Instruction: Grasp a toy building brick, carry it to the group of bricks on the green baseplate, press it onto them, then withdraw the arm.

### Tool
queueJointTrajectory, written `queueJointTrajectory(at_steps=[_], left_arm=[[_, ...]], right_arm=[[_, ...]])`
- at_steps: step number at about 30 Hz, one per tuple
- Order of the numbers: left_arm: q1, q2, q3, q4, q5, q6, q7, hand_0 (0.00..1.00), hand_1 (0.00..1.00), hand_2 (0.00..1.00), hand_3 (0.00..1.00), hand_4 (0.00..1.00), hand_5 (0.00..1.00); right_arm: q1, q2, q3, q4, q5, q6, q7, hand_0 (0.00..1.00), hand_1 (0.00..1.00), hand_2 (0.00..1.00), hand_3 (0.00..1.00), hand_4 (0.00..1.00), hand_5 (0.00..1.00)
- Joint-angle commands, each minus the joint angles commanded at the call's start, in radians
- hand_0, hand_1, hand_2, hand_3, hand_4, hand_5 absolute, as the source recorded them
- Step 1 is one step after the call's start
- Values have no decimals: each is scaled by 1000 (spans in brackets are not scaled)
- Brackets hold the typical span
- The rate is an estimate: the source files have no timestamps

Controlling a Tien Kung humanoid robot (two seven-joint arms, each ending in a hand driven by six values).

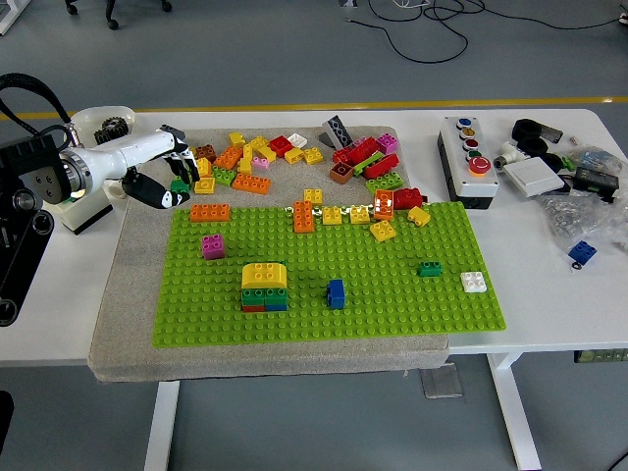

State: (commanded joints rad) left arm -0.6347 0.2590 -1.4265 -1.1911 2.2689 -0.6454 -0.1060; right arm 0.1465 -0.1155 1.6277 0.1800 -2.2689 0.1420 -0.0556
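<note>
My left hand [165, 188] reaches in from the left, white forearm and black fingers, at the left edge of the loose brick pile [257, 155]. Its fingers curl around a small green brick [180, 184], just off the baseplate's far-left corner. The green baseplate [392, 304] covers the middle of the table. On its front left stands the brick group [264, 287]: a yellow brick on top of green, blue and red ones. The right arm does not show.
Single bricks dot the plate: magenta [213, 245], blue [337, 292], green [429, 268], white [474, 282], orange [210, 212], and a row of orange and yellow ones [334, 214] along the far edge. A button box [468, 157] and clutter [574, 177] sit at the right.
</note>
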Motion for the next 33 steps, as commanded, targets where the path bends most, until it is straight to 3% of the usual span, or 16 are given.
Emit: queueJointTrajectory(at_steps=[16, 29, 33], left_arm=[[88, -66, -6, -43, 0, 0, 30, 873, 700, 645, 664, 837, 186], [105, -81, 6, -9, 0, 0, 26, 872, 703, 656, 680, 873, 211], [103, -80, 10, 1, 0, 23, 20, 872, 703, 656, 680, 873, 211]], right_arm=[[-5, 2, -3, 0, 0, 2, -1, 749, 649, 723, 631, 893, 469], [-8, 2, -8, 0, 0, 2, 2, 750, 649, 724, 631, 892, 468], [-8, 3, -9, 0, 0, 3, 2, 750, 649, 724, 631, 892, 468]])
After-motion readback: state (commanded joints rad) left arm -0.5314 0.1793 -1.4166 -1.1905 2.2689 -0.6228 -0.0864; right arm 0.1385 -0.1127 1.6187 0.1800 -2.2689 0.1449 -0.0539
